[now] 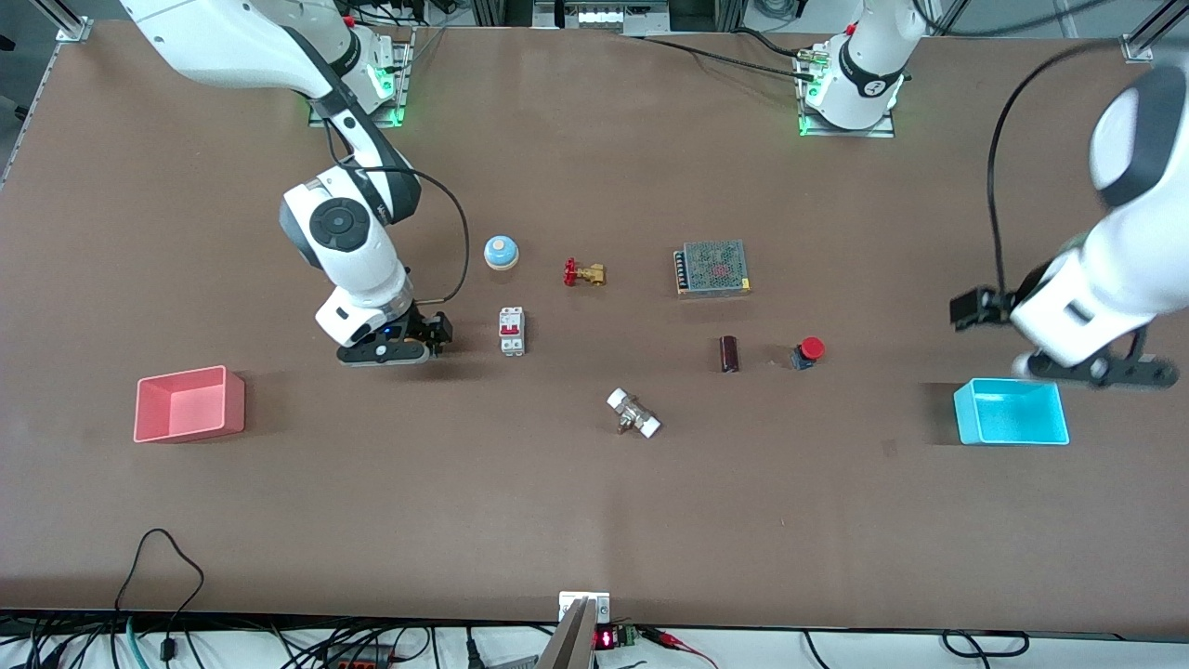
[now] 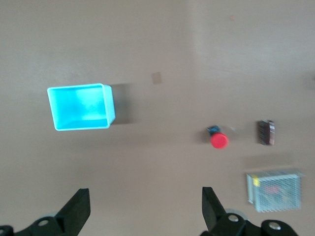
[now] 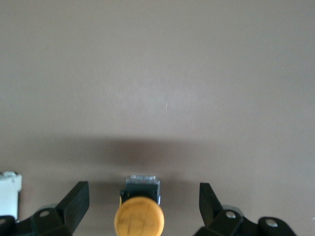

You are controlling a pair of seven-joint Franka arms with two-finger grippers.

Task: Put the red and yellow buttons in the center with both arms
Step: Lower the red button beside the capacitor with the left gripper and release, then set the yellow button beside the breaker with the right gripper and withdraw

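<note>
The red button [image 1: 808,351] stands on the brown tabletop [image 1: 576,502] beside a dark cylinder; it also shows in the left wrist view [image 2: 219,140]. The yellow button [image 3: 139,216] sits between the open fingers of my right gripper [image 3: 142,209], with a gap on each side. In the front view my right gripper [image 1: 390,348] is low over the table beside the white breaker and hides that button. My left gripper [image 1: 1101,370] is open and empty, up in the air clear of the cyan bin; its fingers [image 2: 78,209] frame bare table.
On the table are a blue dome bell [image 1: 501,252], a white breaker [image 1: 512,330], a red-handled brass valve [image 1: 583,273], a mesh power supply [image 1: 713,268], a dark cylinder [image 1: 730,354], a white-ended fitting [image 1: 633,413], a pink bin [image 1: 149,437] and a cyan bin [image 1: 1012,435].
</note>
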